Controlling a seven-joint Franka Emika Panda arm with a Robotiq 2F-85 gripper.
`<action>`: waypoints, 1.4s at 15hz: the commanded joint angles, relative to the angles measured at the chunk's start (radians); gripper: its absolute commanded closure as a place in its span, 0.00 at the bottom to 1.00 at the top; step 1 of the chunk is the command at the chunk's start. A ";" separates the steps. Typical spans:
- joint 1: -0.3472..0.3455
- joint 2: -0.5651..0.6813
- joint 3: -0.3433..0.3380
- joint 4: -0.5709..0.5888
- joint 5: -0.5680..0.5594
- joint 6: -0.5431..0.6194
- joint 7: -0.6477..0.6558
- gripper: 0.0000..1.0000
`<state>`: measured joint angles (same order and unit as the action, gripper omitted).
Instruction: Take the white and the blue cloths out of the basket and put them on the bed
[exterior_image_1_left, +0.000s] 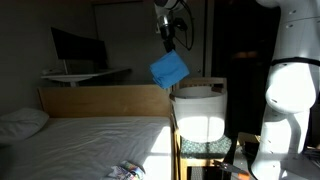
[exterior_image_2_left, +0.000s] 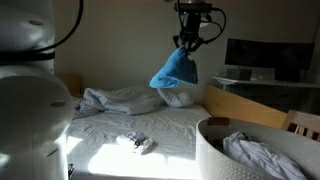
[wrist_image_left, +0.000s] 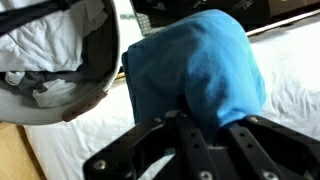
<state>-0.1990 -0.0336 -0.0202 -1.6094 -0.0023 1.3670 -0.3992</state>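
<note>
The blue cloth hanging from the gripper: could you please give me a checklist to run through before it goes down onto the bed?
1. Grip: the gripper is shut on the blue cloth, which hangs freely: ok.
2. Cloth free of the basket: it hangs well above the rim: ok.
3. Cloth squarely over the bed: cannot tell from these angles.
4. Landing spot: plenty of bare sheet, apart from a small object to avoid: ok.
5. White cloth taken out: not ok, it lies in the basket.
</note>
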 joint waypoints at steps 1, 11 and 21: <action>0.061 0.014 -0.023 -0.003 0.056 -0.001 0.000 0.90; 0.249 -0.024 0.081 -0.048 0.213 0.020 0.020 0.90; 0.282 0.058 0.102 0.017 0.190 0.004 0.062 0.91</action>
<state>0.0716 -0.0206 0.0729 -1.6144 0.1891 1.3678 -0.3818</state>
